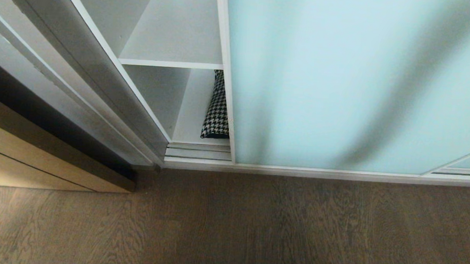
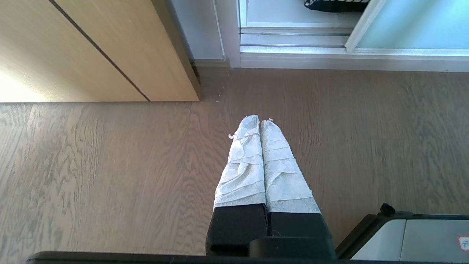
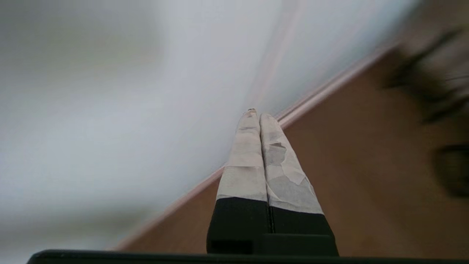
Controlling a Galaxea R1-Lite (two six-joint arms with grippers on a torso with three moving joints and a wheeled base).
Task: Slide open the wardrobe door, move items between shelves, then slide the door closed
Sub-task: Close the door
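The sliding wardrobe door (image 1: 352,81), a frosted pale blue-green panel with a thin silver frame, covers most of the wardrobe and leaves a narrow gap on its left. In that gap I see a white shelf (image 1: 170,63) and, below it on the bottom board, a black-and-white houndstooth item (image 1: 217,107) partly hidden behind the door's edge. Neither arm shows in the head view. My left gripper (image 2: 260,120) hangs shut and empty over the floor. My right gripper (image 3: 257,114) is shut and empty, close to the door (image 3: 110,110) near its bottom rail.
A tan wooden door (image 2: 91,47) stands to the left of the wardrobe. Dark wood flooring (image 1: 231,227) runs in front. The wardrobe's bottom track (image 1: 198,151) lies at floor level. The robot's base corner (image 2: 410,234) shows in the left wrist view.
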